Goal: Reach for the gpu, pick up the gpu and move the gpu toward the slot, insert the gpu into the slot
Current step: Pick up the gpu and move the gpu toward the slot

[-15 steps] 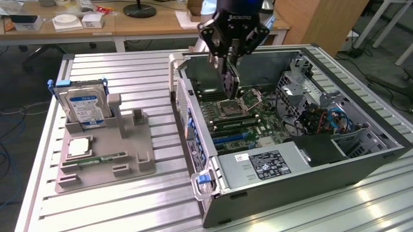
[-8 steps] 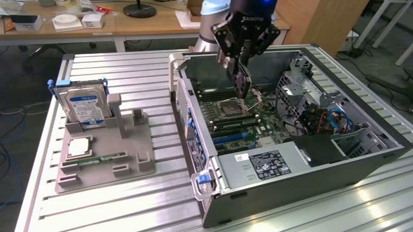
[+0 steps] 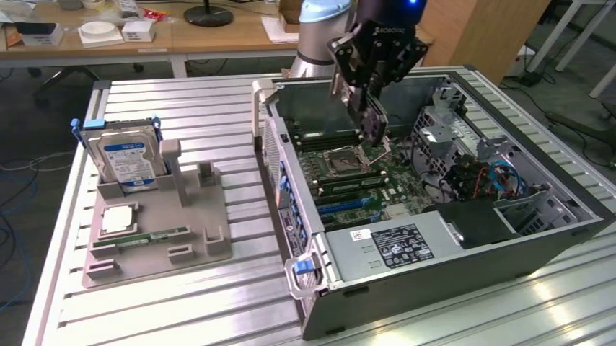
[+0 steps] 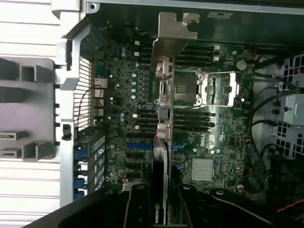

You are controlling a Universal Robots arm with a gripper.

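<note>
Arm (image 3: 322,18): reaching steeply down into the open case (image 3: 433,281).
Jaws: clamped on the gpu (image 3: 374,122), held upright above the motherboard (image 3: 385,176).

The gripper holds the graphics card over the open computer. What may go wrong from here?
1. The graphics card appears to hang nearer the processor socket than the blue slots; lowered here, it might strike the socket.
2. The gripper seems to hold only the middle, so the card may tilt or slip.
3. Its metal bracket could scrape the board.
</note>
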